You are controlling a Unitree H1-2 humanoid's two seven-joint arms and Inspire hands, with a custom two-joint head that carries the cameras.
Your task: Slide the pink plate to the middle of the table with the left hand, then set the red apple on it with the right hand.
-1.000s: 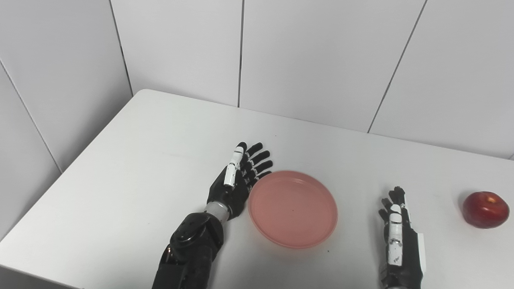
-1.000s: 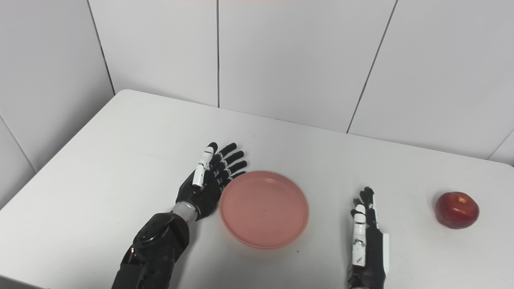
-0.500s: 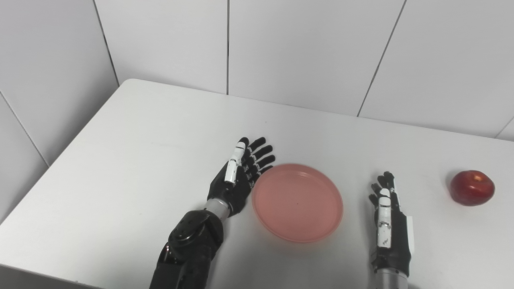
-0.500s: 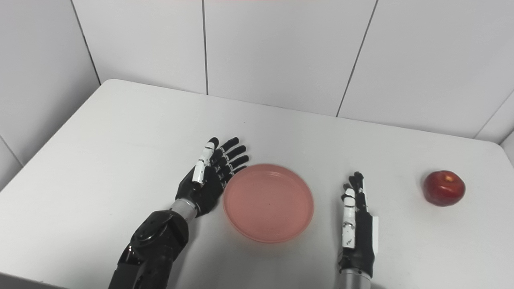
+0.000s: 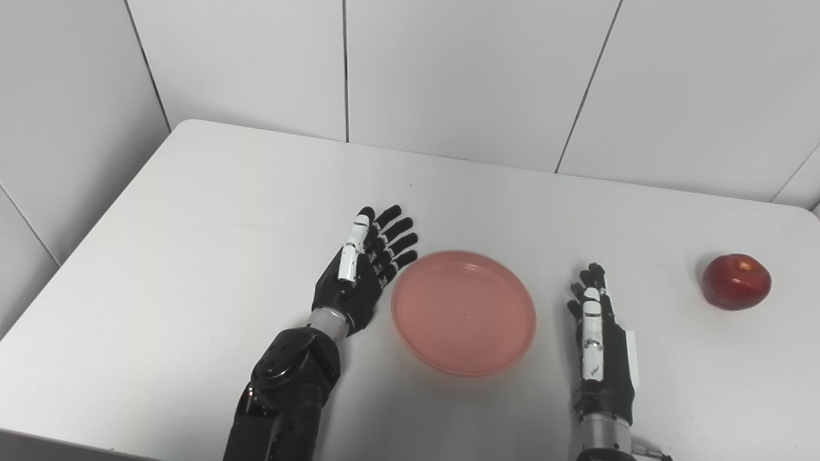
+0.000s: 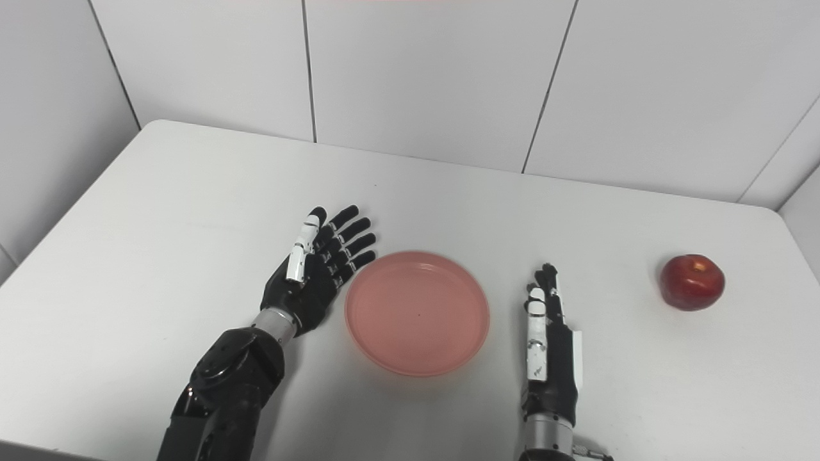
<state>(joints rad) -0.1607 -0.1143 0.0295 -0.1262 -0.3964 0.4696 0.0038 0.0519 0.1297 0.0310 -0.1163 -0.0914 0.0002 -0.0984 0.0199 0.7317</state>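
The pink plate (image 5: 464,312) lies flat and empty near the middle of the white table (image 5: 211,211). My left hand (image 5: 362,275) is open, palm toward the plate. It rests on the table just left of the plate's rim, with its fingertips close to the rim. My right hand (image 5: 602,346) is open and empty, on its edge on the table just right of the plate with a small gap. The red apple (image 5: 736,282) stands on the table far to the right, well beyond my right hand. It also shows in the right eye view (image 6: 692,282).
The table's right edge and rounded corner (image 6: 785,221) lie close behind the apple. White panelled walls (image 5: 448,70) stand behind the table and to its left. Nothing else is on the tabletop.
The whole picture has shifted, so the camera has moved and shows more of the right side. My left hand has drawn slightly left from the plate's rim. The apple has not moved.
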